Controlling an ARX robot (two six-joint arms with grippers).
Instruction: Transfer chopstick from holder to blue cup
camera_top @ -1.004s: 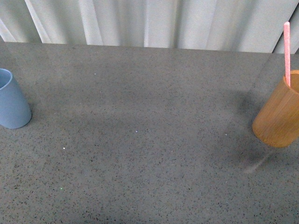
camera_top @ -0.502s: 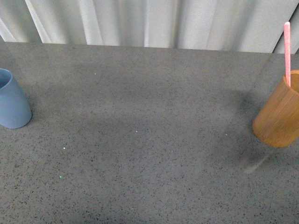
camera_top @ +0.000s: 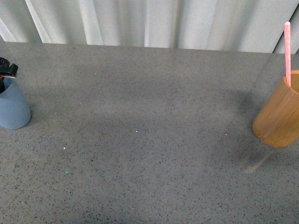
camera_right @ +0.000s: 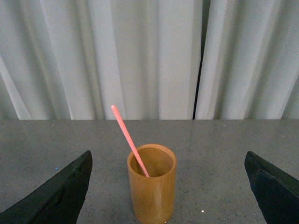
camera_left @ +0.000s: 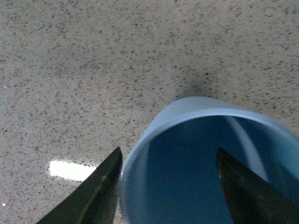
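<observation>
Left wrist view: left claw [camera_left: 168, 151], open and empty, straddles the rim of the blue cup [camera_left: 196, 103].

A: Looks soft and evenly lit from the front, though grainy. Shows a faint broad shadow across the middle of the table [camera_top: 149, 154] and a pale streak [camera_top: 256, 165] beside the holder [camera_top: 279, 116].

B: Seems brightest at the curtain [camera_top: 163, 21] behind. Bends at the edges, too: tilts the blue cup [camera_top: 13, 109] and the holder outward.

A: Goes dimmer from the left wrist. Leaves the inside of the blue cup in deep shade, blurs the near rim and the jaws, and catches one white patch of glare [camera_left: 70, 170] on the table.

B: Reads clear and even from the right wrist. Renders the chopstick [camera_right: 125, 130] sharp; turns the jaws into dark shapes against the grey table.
</observation>
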